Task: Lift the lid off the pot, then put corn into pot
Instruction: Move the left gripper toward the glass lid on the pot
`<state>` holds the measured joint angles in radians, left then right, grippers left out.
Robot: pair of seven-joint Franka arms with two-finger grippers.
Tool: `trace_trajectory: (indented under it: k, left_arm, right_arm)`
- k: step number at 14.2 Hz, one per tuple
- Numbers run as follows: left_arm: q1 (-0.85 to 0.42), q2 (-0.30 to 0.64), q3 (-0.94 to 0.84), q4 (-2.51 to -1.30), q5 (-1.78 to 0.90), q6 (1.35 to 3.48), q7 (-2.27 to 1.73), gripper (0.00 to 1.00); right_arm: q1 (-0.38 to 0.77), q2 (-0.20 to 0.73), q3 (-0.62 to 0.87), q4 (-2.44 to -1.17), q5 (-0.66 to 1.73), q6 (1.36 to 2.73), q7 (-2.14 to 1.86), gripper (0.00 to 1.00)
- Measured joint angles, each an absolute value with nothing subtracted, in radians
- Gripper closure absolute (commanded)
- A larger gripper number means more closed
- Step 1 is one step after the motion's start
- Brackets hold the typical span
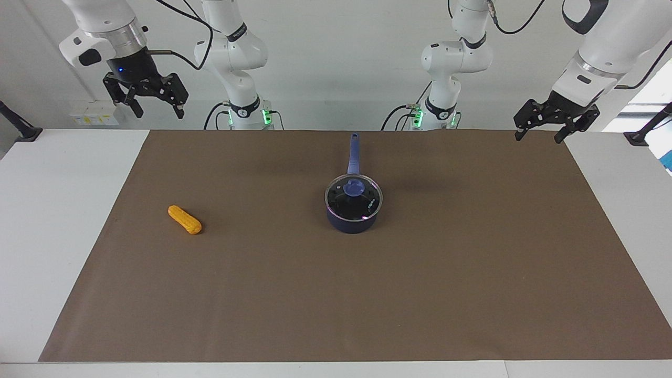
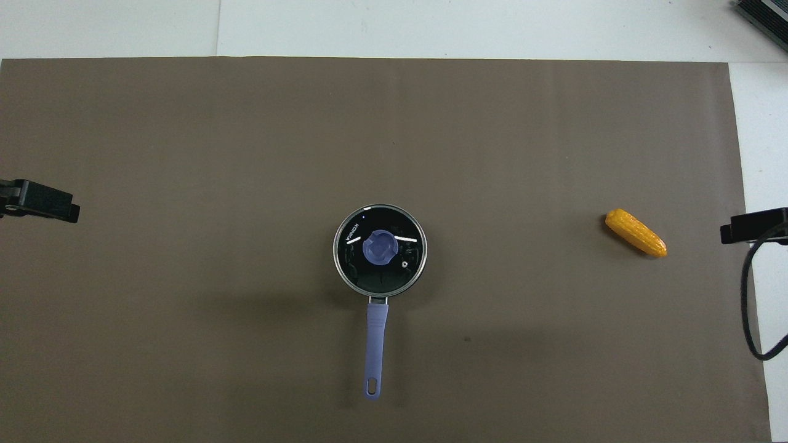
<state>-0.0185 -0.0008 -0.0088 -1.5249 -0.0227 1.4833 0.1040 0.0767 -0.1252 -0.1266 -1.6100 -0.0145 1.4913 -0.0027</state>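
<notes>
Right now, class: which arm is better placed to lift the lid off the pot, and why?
Neither clearly, though left is sensible. The lid sits on the pot mid-table, and both open pincers hang raised at the ends. The corn lies toward the right pincer, so the left pincer could take the lid.

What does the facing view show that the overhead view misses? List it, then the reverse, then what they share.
Only the facing view shows much of both arms, with the open left gripper raised at its own end of the table and the open right gripper raised at its end, both waiting. It also shows the pot side wall.

Only the overhead view shows the dark ridged object in its top right corner.

Both show the lid seated on the pot, the handle pointing toward the robots, and the corn lying on the brown mat toward the right arm's end.
</notes>
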Motion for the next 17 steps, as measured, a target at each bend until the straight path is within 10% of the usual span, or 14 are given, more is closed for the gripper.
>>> trace_trajectory:
  k: [17]
  left_arm:
    - [-0.051,0.011,-0.018,-1.565,-0.025,1.497,0.106,0.00]
  right_arm:
    - [0.077,-0.126,-0.125,-1.611,-0.019,1.523,-0.004,0.00]
